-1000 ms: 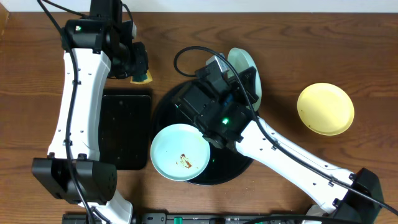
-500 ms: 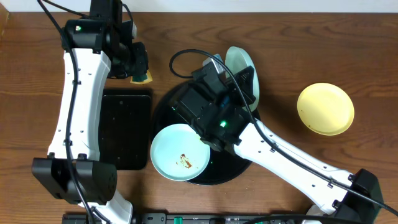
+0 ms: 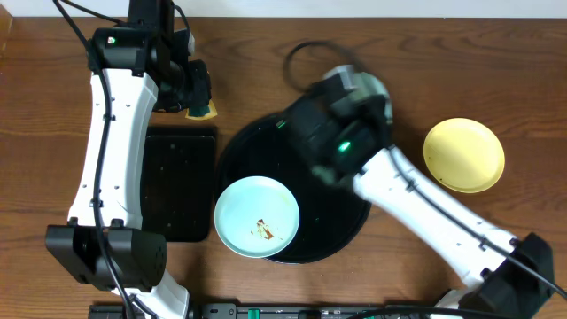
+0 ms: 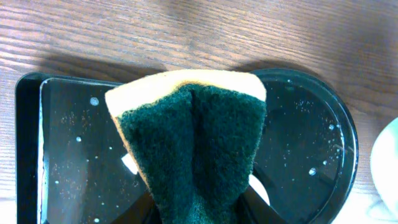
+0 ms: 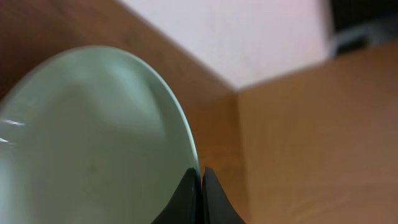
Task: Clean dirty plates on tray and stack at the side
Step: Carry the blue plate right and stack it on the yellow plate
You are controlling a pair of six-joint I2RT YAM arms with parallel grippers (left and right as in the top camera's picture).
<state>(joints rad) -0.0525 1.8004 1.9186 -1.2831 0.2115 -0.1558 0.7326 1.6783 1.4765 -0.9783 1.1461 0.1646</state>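
Seen from above, the right arm is a blur, so what it grips is hard to make out there. The right wrist camera shows more. The right end effector (image 5: 200, 186) is pinched tight on the rim of a pale blue plate (image 5: 93, 137). This plate fills the left of that picture and is cut off at the edges. It stands tipped up, with its rim going down between the two dark fingertips (image 5: 183, 200).

The left end effector (image 3: 200, 101) is squeezed on a sponge (image 4: 193, 143). In the left wrist camera the sponge hides the fingers. Its green side faces the camera, its yellow side shows along the top, and it is bent down the middle.

A second pale blue plate (image 3: 257, 217), with a brown smear, lies flat on the lower left rim of the round black tray (image 3: 332, 226) and hangs over it a little. The yellow plate (image 3: 463, 155) lies flat on the worktop (image 3: 266, 44), to the right of the tray and apart from it. A small black tray (image 3: 180, 186) lies just left of the round one.
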